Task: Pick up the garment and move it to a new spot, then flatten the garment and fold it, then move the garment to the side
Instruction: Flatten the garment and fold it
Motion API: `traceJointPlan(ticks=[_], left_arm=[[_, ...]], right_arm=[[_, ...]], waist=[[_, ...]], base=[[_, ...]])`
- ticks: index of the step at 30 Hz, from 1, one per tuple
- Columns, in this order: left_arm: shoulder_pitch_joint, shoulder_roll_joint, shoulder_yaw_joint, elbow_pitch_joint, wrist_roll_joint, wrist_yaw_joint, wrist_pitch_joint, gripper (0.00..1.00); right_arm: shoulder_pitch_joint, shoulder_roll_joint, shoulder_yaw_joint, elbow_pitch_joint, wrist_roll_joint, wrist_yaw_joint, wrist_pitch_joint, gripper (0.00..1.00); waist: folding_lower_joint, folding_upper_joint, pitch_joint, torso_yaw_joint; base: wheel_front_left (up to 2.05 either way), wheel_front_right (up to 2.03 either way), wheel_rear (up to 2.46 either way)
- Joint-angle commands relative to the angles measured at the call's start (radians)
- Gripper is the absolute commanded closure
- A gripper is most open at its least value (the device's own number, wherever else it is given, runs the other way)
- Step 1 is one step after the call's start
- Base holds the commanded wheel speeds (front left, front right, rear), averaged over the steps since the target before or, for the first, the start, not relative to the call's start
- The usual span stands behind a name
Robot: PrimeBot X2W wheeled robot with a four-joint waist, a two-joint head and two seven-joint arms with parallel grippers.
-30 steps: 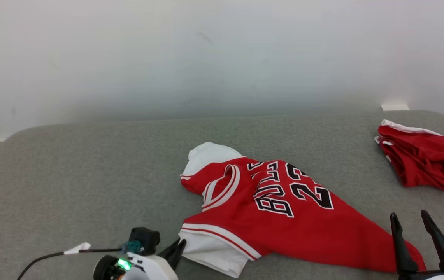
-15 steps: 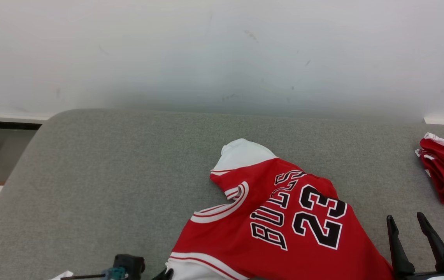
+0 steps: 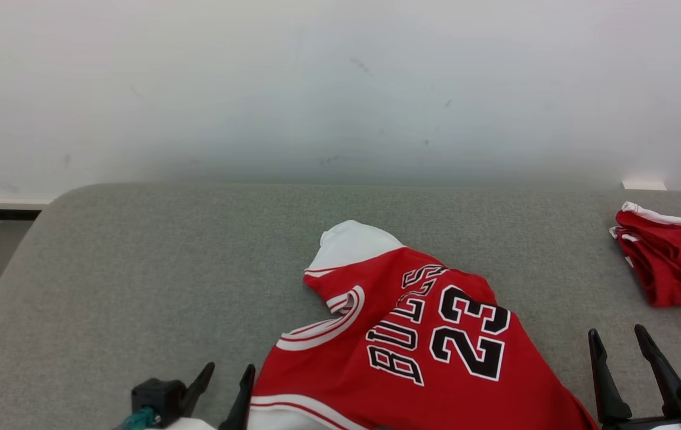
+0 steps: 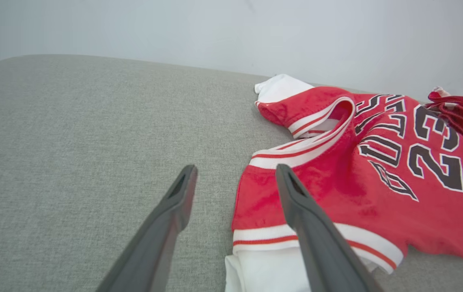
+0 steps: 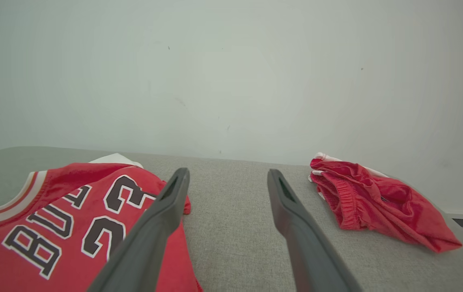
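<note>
Left fingers (image 3: 202,380) and right fingers (image 3: 601,377), spread empty, flank the jersey (image 3: 435,358) lying crosswise, collar nearest the left pair.

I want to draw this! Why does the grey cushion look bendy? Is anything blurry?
Left wrist view: the wide lens bows the grey cushion's edge; the jersey's 23 reads sharp. Head view: even light, no glare, a dim band low on the wall.

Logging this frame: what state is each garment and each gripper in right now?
jersey: unfolded, rumpled, lying number-side up on the grey surface, not held.
shorts: crumpled in a heap, apart from the jersey.
left gripper: open, empty, at the jersey's trimmed edge.
right gripper: open, empty, pointing between jersey and shorts.
</note>
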Motion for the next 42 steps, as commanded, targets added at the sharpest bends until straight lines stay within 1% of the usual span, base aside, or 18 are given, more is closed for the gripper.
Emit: traceJointPlan(ticks=[1,5,8,13,17,21,23,29,35,38,40,42], left_arm=[[0.015,0.0,0.004,0.0,0.007,0.005,-0.012,0.0],[0.01,-0.009,-0.005,0.012,0.013,0.005,-0.043,0.0],[-0.03,-0.005,-0.014,0.025,0.022,-0.007,-0.043,0.0],[-0.128,-0.012,-0.033,0.038,0.022,-0.035,0.005,0.0],[-0.24,-0.014,-0.044,0.08,0.012,-0.058,0.087,0.0],[-0.359,-0.015,-0.037,0.186,-0.012,-0.084,0.167,0.0],[-0.425,-0.011,-0.031,0.249,-0.02,-0.095,0.188,0.0],[-0.57,-0.012,-0.061,0.447,-0.034,-0.139,0.268,0.0],[-0.663,-0.014,-0.116,0.596,-0.026,-0.162,0.297,0.0],[-0.681,-0.021,-0.155,0.656,-0.038,-0.167,0.338,0.0],[-0.675,-0.029,-0.199,0.67,-0.063,-0.168,0.373,0.0],[-0.676,-0.023,-0.234,0.667,-0.092,-0.169,0.387,0.55]], right_arm=[[0.009,0.004,0.001,-0.003,0.009,-0.003,0.001,0.0],[0.018,0.006,0.004,-0.007,0.014,-0.003,0.001,0.0],[0.02,0.003,0.007,-0.008,0.014,-0.003,0.001,0.0],[0.002,-0.003,0.018,-0.01,0.013,-0.003,0.001,0.0],[-0.009,0.0,0.027,-0.012,0.012,-0.003,0.001,0.0],[-0.038,0.004,0.04,-0.014,0.016,-0.003,0.001,0.0],[-0.05,0.01,0.044,-0.016,0.013,-0.003,0.001,0.0],[-0.094,0.015,0.042,-0.017,0.01,-0.003,0.001,0.0],[-0.118,0.02,0.045,-0.014,0.01,-0.003,0.001,0.0],[-0.121,0.026,0.05,-0.011,0.01,-0.003,0.001,0.0],[-0.125,0.03,0.051,-0.01,0.01,-0.003,0.001,0.0],[-0.127,0.031,0.048,-0.01,0.01,-0.003,0.001,0.0]], waist=[[0.0,0.0,-0.003,-0.007],[0.0,0.0,-0.006,-0.025],[0.0,0.0,-0.006,-0.038],[0.0,0.0,0.007,-0.066],[0.0,0.0,0.032,-0.091],[0.0,0.0,0.085,-0.13],[0.0,0.0,0.112,-0.155],[0.0,0.0,0.178,-0.221],[0.0,0.0,0.212,-0.26],[0.0,0.0,0.221,-0.273],[0.0,0.0,0.225,-0.277],[0.0,0.0,0.227,-0.279]], base=[[0.0,0.0,0.0],[0.0,0.0,0.0],[0.0,0.0,0.0],[0.0,0.0,0.0],[0.0,0.0,0.0],[0.0,0.0,0.0],[0.0,0.0,0.0],[0.0,0.0,0.0],[0.0,0.0,0.0],[0.0,0.0,0.0],[0.0,0.0,0.0],[0.0,0.0,0.0]])
